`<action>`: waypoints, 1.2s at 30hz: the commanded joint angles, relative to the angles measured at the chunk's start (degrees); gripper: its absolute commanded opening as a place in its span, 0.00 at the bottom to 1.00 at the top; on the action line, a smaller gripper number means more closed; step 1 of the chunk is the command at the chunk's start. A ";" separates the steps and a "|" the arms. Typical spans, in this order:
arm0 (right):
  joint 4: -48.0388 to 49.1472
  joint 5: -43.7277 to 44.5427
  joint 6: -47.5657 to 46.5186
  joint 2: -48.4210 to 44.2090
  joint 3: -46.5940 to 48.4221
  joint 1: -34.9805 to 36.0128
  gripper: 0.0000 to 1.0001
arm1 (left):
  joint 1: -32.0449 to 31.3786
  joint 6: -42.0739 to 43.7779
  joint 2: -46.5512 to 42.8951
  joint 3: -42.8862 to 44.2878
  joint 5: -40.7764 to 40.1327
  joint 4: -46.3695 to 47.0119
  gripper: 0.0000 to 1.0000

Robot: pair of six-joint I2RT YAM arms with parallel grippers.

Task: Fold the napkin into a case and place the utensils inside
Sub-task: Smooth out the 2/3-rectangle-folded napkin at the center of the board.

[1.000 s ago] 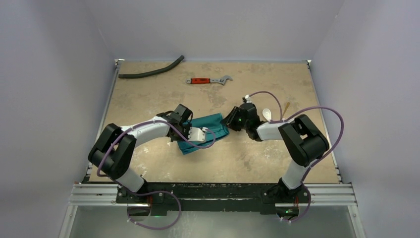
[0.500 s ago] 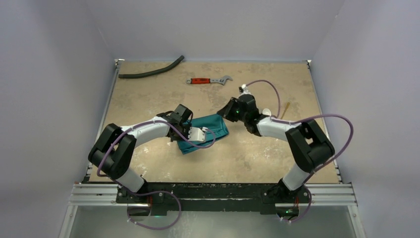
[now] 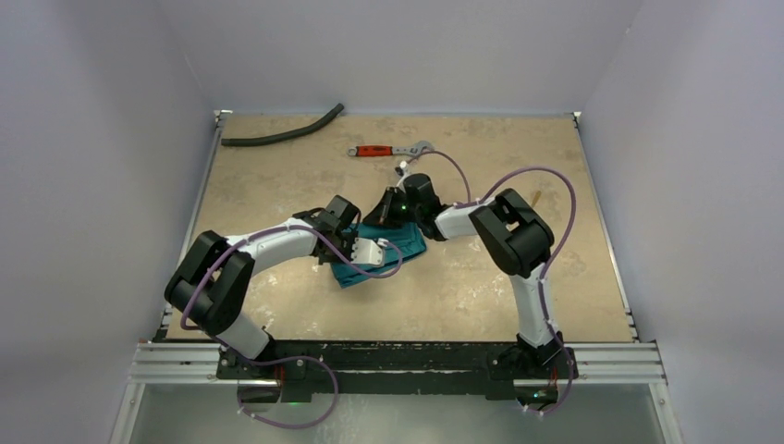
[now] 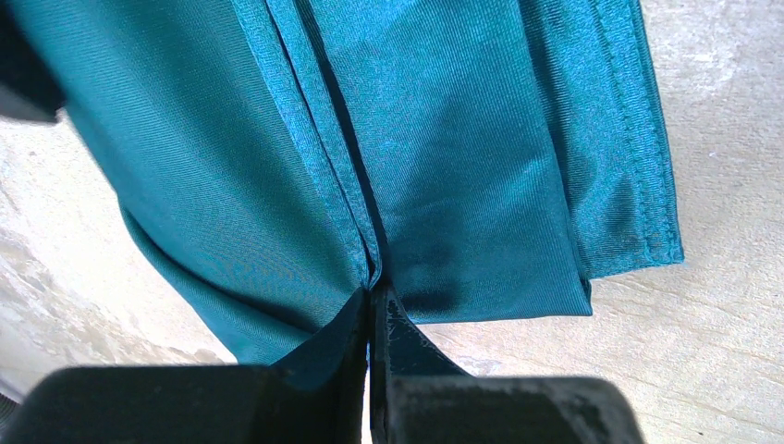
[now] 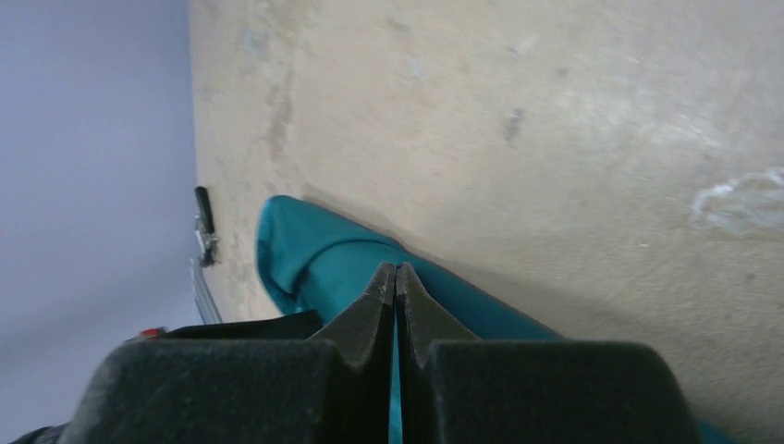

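The teal napkin [image 3: 402,242] lies folded mid-table. My left gripper [image 3: 368,252] rests on its left part. In the left wrist view that gripper [image 4: 372,294] is shut, pinching a raised crease of the napkin [image 4: 462,139] near its near edge. My right gripper [image 3: 379,213] hovers at the cloth's far edge. Its jaws [image 5: 396,270] are shut with nothing between the tips, just above the napkin [image 5: 305,250]. One tan wooden utensil [image 3: 535,197] lies at the right, partly behind the right arm. The white spoon is hidden behind the right arm.
A red-handled wrench [image 3: 388,149] lies at the back centre, close behind the right gripper. A dark hose [image 3: 282,134] curves along the back left corner. The right arm's elbow [image 3: 508,231] stands right of the napkin.
The right arm has swung left from beside the spoon to the napkin's far edge, and its jaws have closed on the way. The left arm and napkin have stayed put.
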 commanded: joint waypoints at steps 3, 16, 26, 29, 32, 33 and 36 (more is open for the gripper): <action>8.60 -4.21 -0.89 4.33 -1.69 -1.81 0.05 | -0.20 1.41 -0.60 -0.19 0.67 -1.01 0.00; 18.71 -8.53 0.37 2.02 -5.15 -3.40 0.22 | 0.16 -1.74 -1.60 4.94 4.96 -6.72 0.16; 3.16 -12.77 -8.00 -9.89 -2.88 -5.25 0.35 | 0.27 -1.77 -1.12 4.48 5.41 -6.82 0.15; 6.04 -13.47 -6.72 -7.86 -5.58 -5.23 0.33 | 0.21 -1.72 -1.12 4.07 5.53 -6.80 0.17; 9.41 -13.24 -5.68 -5.36 -7.69 -5.25 0.31 | 0.19 -1.69 -1.23 3.72 5.36 -6.71 0.18; 9.62 -12.77 -6.03 -4.58 -8.04 -5.25 0.30 | 0.20 -1.60 -1.39 3.54 5.36 -6.71 0.18; 7.79 -11.80 -8.06 -2.38 -7.98 -5.25 0.29 | 0.32 -1.32 -1.83 3.20 5.40 -6.78 0.19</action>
